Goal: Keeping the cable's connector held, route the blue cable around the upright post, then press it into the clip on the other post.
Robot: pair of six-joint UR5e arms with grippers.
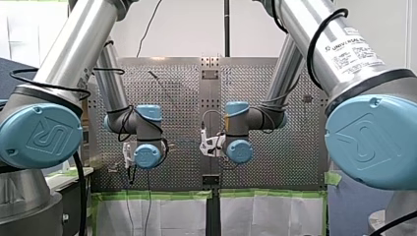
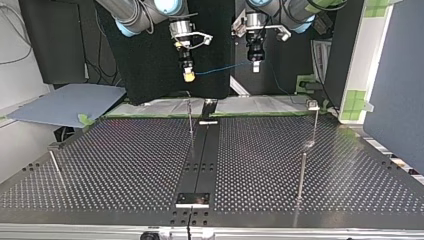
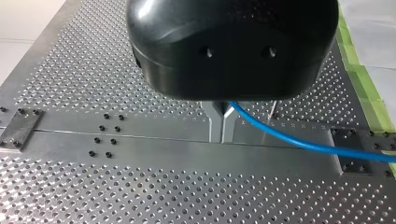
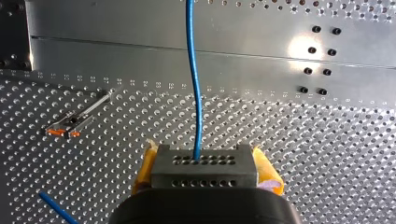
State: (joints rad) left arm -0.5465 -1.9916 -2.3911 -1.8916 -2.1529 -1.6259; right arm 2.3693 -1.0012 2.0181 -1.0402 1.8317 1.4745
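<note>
One word reads clearly: "UNIVERSAL", on the label (image 1: 355,49) of my right arm, upper right of the front view. On the worktop (image 2: 125,165) you see a centre post (image 2: 190,120) mid-frame in the top view and a second post (image 2: 301,172) at lower right. Neither touches the blue cable (image 2: 220,68) (it spans upper centre, higher in the frame). My right end effector (image 2: 188,75) pinches the connector (image 4: 204,168) between yellow pads (image 4: 267,171). My left end effector (image 3: 222,126) is pressed together on the cable.
</note>
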